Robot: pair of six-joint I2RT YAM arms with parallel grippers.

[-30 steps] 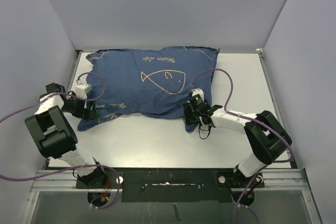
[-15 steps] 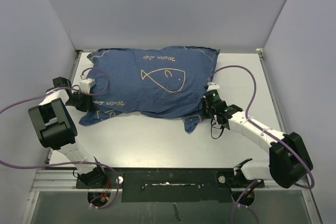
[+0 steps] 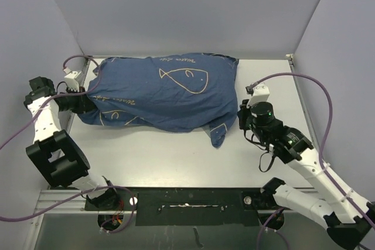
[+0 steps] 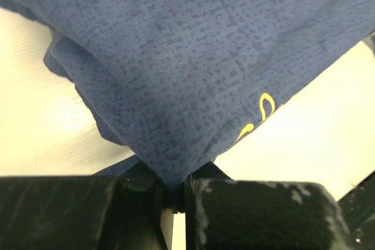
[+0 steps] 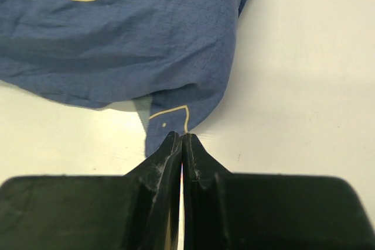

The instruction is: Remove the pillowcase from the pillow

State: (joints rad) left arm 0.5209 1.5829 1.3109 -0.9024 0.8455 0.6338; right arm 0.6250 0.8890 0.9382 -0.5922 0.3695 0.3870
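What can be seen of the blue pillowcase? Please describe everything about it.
The pillowcase is a large blue, denim-like cloth sack with a pale stitched fish outline and cursive lettering. It looks plump and wrinkled, lying across the far half of the white table. Its left end is bunched and pinched in the shut left tool. At the near right corner a small flap sticks out; the shut right tool is raised clear of it, to its right.

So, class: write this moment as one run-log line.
left gripper: shut on blue denim-like fish-embroidered pillowcase end | right gripper: shut and empty, raised beside its near corner | pillow: not visible
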